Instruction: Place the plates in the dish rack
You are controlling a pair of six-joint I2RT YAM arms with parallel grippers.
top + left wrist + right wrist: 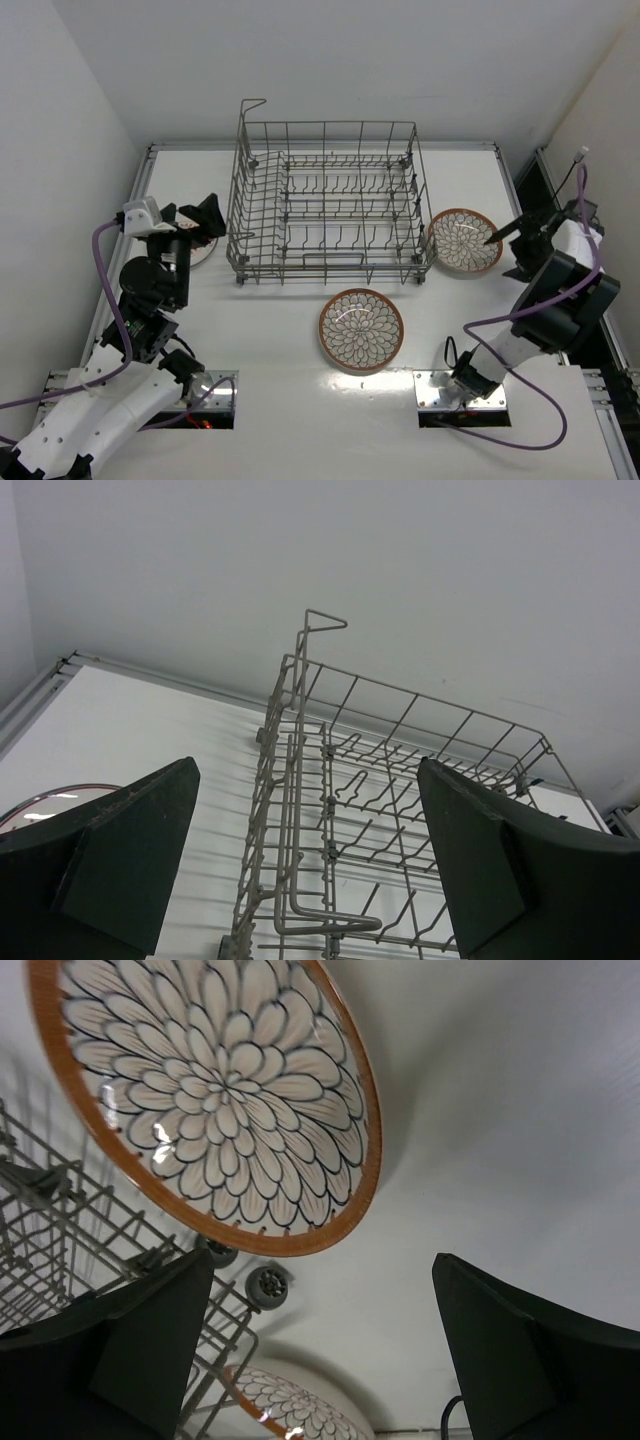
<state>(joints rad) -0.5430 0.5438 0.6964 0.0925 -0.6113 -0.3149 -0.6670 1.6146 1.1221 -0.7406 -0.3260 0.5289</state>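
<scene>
Plates all wait on the table, none loaded: right plate beside the empty rack, front plate, left plate by my left hand, which, like my right hand, gapes wide, holding nothing.

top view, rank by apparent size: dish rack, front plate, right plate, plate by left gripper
1. dish rack
2. front plate and right plate: front looks slightly larger, but it's nearer the camera, so unranked
3. left plate: only a sliver shows beside the left gripper
</scene>
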